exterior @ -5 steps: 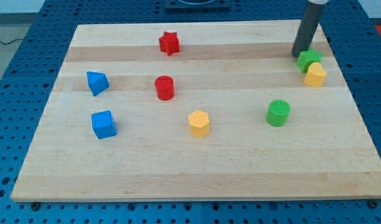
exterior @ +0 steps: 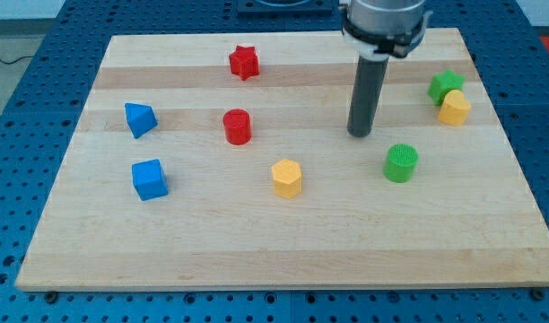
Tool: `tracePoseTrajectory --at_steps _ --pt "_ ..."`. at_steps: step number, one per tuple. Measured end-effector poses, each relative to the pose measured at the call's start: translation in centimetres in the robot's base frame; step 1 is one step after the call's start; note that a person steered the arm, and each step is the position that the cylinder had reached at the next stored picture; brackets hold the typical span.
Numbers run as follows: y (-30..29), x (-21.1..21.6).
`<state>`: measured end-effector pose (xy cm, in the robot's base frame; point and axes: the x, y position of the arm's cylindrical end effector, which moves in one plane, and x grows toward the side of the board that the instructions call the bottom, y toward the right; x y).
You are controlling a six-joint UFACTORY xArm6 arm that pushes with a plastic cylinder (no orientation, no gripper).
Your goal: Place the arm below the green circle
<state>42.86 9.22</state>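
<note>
The green circle (exterior: 401,162) is a round green block on the wooden board (exterior: 274,251), right of centre. My tip (exterior: 359,134) touches the board up and to the left of the green circle, a short gap away, not touching it. The dark rod rises from the tip to the arm's end at the view's top.
A green star-like block (exterior: 446,86) and a yellow block (exterior: 454,108) sit together at the upper right. A yellow hexagon (exterior: 287,178) lies at centre. A red cylinder (exterior: 237,126), red star (exterior: 244,62), blue triangle-like block (exterior: 140,118) and blue cube (exterior: 149,178) lie to the left.
My tip has moved from beside the green star-like block at the upper right down and to the left, toward the green circle. No block has moved.
</note>
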Motion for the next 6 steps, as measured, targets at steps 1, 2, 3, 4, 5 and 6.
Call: tracePoseTrajectory --at_steps 1,2,3,4,5,6 --pt "-1.3 3.0" --pt "-1.3 7.1" --pt "-0.1 9.2" --pt "3.6 8.1" --pt "7.2 6.0" --pt "7.1 6.7"
